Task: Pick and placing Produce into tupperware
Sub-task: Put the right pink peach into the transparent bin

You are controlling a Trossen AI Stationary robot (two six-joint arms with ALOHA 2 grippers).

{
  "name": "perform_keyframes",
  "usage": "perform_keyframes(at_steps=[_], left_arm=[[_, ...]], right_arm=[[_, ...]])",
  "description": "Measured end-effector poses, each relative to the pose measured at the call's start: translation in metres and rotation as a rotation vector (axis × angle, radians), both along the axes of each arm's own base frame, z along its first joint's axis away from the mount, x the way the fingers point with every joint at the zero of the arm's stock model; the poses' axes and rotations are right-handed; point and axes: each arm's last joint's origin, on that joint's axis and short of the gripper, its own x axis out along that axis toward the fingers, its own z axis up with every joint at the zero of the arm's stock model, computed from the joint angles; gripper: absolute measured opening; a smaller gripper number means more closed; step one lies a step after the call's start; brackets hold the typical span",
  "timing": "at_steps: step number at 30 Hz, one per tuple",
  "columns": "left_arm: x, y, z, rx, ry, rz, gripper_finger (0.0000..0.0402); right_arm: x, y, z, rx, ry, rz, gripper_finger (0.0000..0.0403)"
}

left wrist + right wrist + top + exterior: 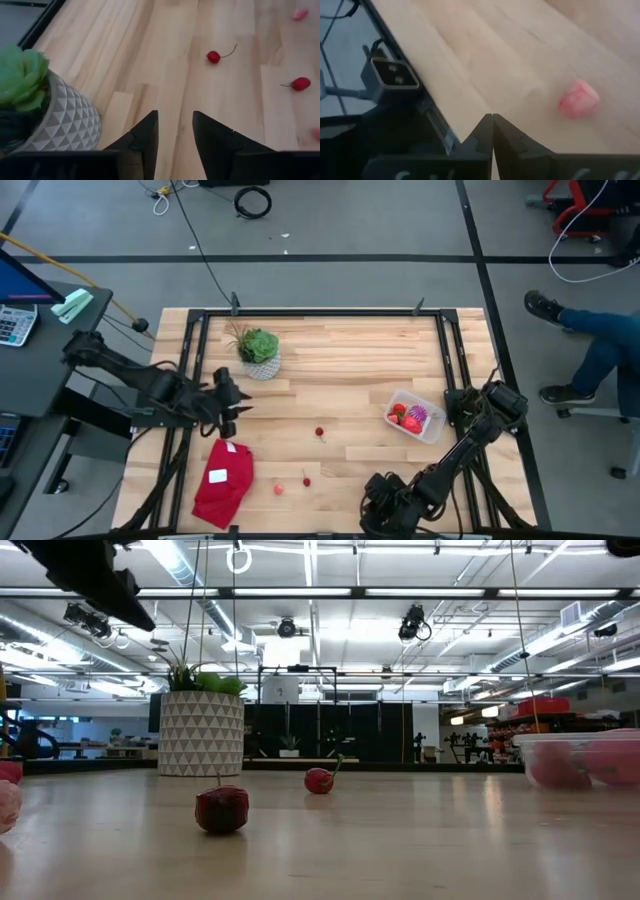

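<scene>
The left gripper (175, 132) hangs above the table (350, 360) with its jaws a little apart and nothing between them. The plant pot (55, 125) sits just beside them, and a red cherry (214, 56) waits out ahead, so that looks like the next one to grab. The right gripper (492, 132) has its jaws pressed together, holding nothing, near the table's edge; a pink piece (578, 99) lies ahead and to one side. The tupperware (416, 416) already holds some fruit, well away from both.
</scene>
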Motion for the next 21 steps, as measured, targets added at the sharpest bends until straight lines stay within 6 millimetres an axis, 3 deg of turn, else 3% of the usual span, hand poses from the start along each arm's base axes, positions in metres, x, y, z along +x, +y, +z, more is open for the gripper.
perform_keyframes(at_steps=[10, 21], left_arm=[[-0.019, -0.002, 0.006, -0.017, -0.09, -0.076, 0.0137], [-0.02, -0.003, 0.007, -0.004, -0.101, -0.077, 0.0132]], right_arm=[[0.011, -0.011, 0.0, 0.047, 0.017, -0.089, 0.0019], [0.018, -0.01, 0.003, 0.132, 0.048, -0.003, 0.0041]])
